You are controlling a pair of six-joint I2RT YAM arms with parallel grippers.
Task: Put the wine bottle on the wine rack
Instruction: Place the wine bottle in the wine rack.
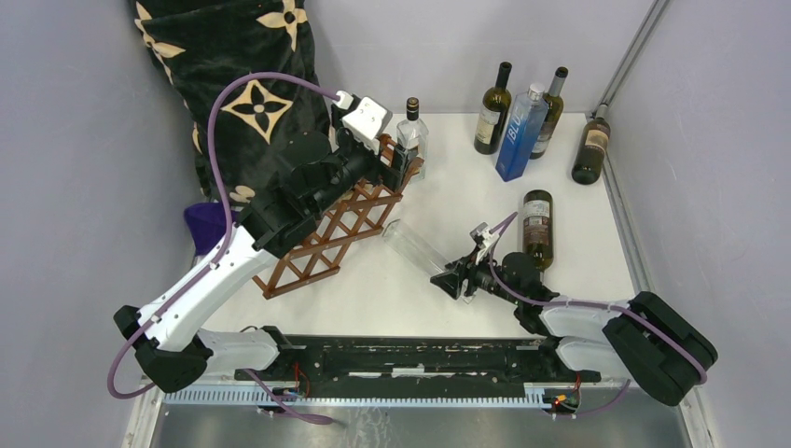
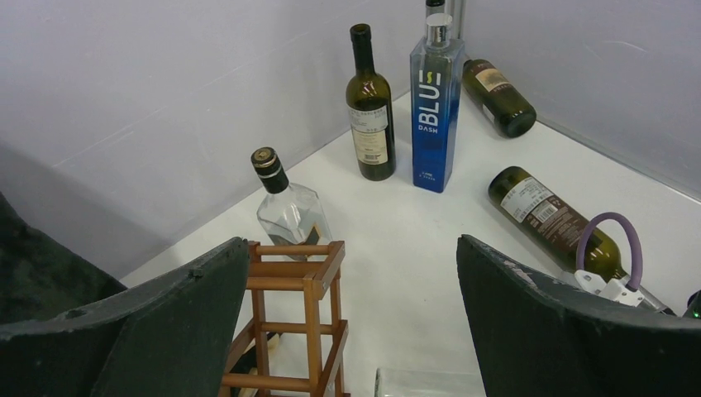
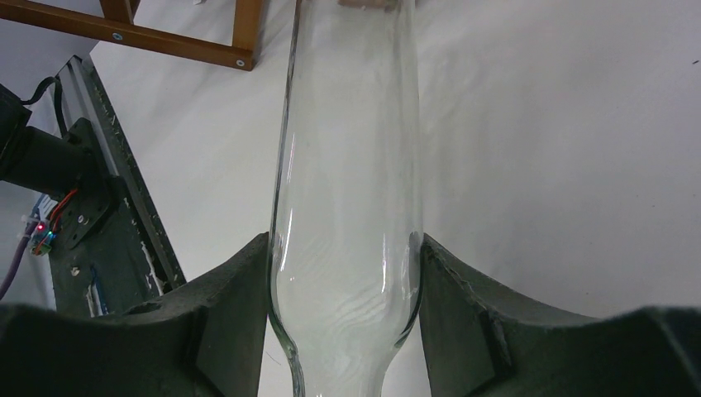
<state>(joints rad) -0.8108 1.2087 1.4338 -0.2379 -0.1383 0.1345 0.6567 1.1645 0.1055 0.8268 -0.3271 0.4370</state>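
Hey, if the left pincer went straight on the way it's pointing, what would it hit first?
Probably the rack: its top end sits low between the open jaws of the left pincer. The squat clear bottle stands just behind the rack, though depth is hard to judge from the wrist view.

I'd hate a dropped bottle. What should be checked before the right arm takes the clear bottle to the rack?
1. Grip: right gripper shut on clear bottle: ok.
2. Bottle's base faces rack: ok.
3. Spare hand: left gripper open, holding nothing: ok.
4. Rack steadied by left gripper: cannot tell.
5. Rack cells all free: cannot tell, partly hidden.
6. Lying dark bottle clear of right arm: cannot tell.
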